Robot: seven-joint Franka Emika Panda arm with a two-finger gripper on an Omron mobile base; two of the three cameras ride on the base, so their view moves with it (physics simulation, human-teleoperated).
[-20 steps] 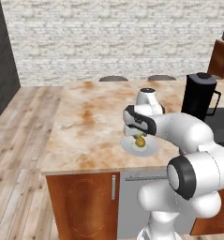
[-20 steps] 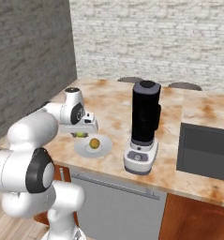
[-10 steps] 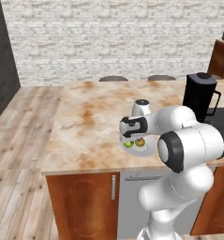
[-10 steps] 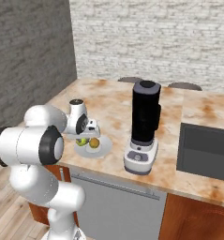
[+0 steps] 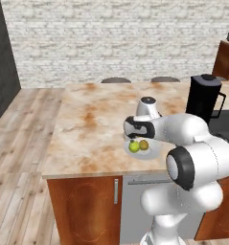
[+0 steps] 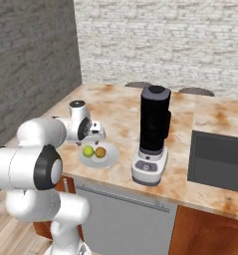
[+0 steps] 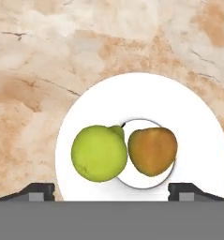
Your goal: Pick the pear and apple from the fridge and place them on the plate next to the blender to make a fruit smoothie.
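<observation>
The small white plate (image 7: 188,122) lies on the marble counter with two fruits touching on it: a green pear (image 7: 99,152) and an orange-brown apple (image 7: 152,151). My gripper (image 7: 112,190) hovers just above them, open, its fingertips (image 7: 38,190) wide apart and nothing between them. From the left base camera, the gripper (image 5: 134,138) hangs over the plate (image 5: 152,154), beside the pear (image 5: 134,146) and apple (image 5: 144,144). The black blender (image 6: 153,134) stands right of the plate (image 6: 110,159). The fridge is out of view.
A dark inset panel (image 6: 220,159) sits in the counter right of the blender. The counter's front edge (image 5: 111,173) runs close below the plate. Two stool tops (image 5: 116,80) show behind the counter. Bare marble spreads to the left.
One fruit showed under the hand a second ago; now both fruits lie free on the plate. The hand has shifted slightly left and the elbow has swung forward.
</observation>
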